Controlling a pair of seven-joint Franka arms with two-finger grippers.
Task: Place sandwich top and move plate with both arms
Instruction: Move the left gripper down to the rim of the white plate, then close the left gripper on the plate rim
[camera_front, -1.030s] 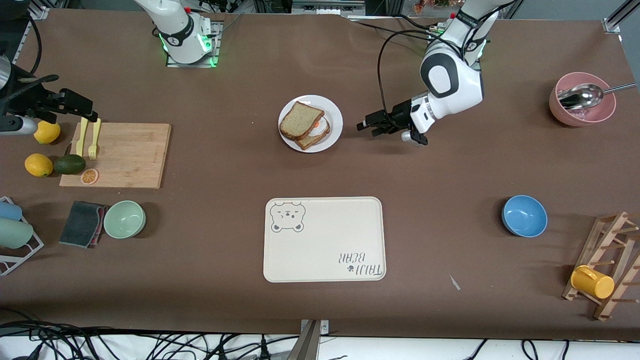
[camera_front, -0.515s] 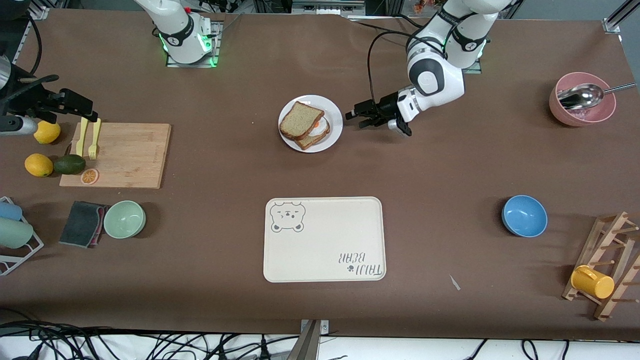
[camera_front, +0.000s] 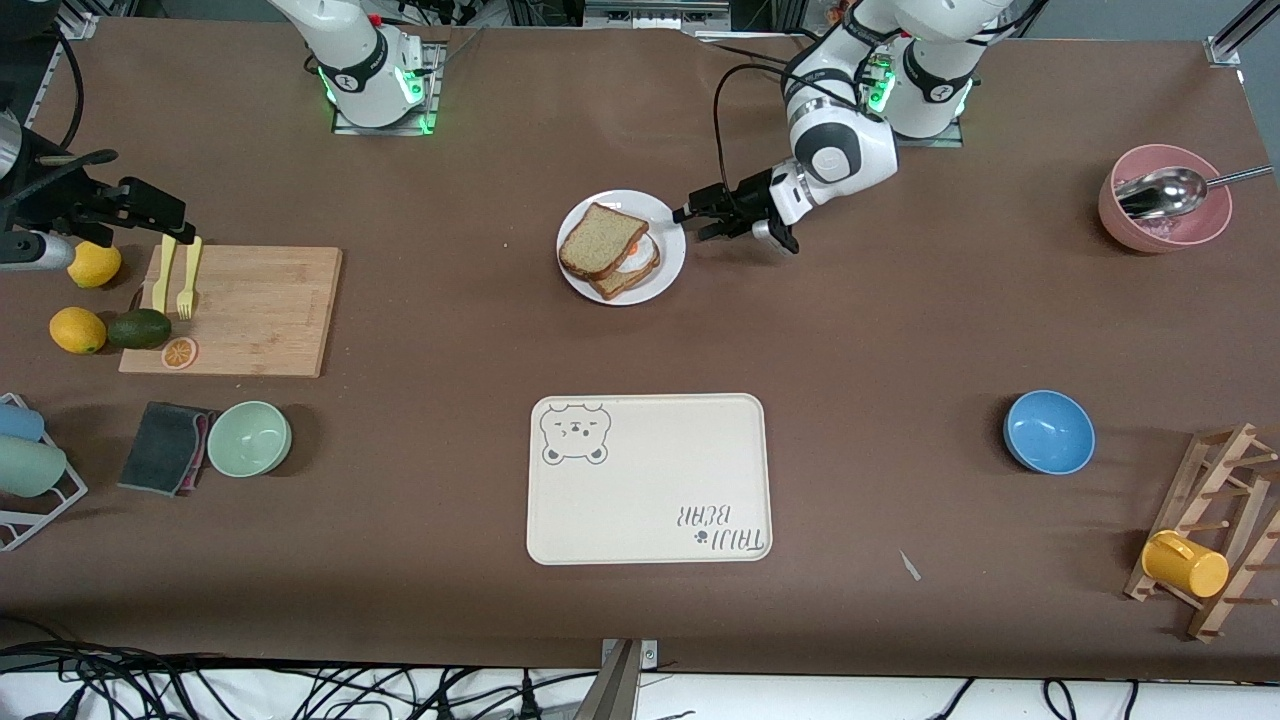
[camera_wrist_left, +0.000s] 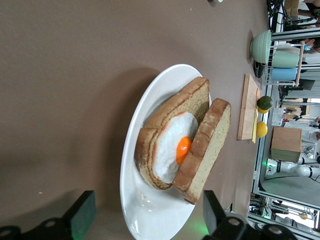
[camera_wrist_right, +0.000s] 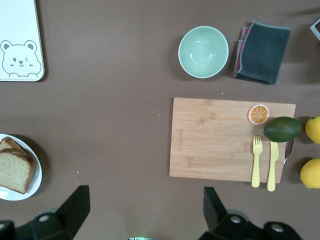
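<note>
Here, the plate (camera_front: 670, 262) is being seen in the middle of the table, farther from the front camera than the bear-print tray (camera_front: 649, 478). On it the sandwich is being carried: the sandwich top (camera_front: 599, 241) is lying tilted on the egg slice (camera_front: 632, 272), so that the egg (camera_wrist_left: 176, 146) is left partly showing in the left wrist view.

The left gripper (camera_front: 692, 221) is being held low at the plate's rim, on the side toward the left arm's end of the table. Its fingers (camera_wrist_left: 81, 220) are being kept spread wide, with the rim lying between them and nothing gripped; whether the rim is being touched cannot be told.

The right gripper (camera_front: 150, 208) is being held up in the air at the right arm's end of the table, over the spot near the cutting board (camera_front: 240, 311) and a lemon (camera_front: 94, 264). Its fingers (camera_wrist_right: 75, 207) are likewise being kept wide apart, and nothing is being held by them. In the right wrist view the board, a fork (camera_wrist_right: 256, 160), an avocado (camera_wrist_right: 282, 129) and a green bowl (camera_wrist_right: 203, 52) are being shown below it.
</note>
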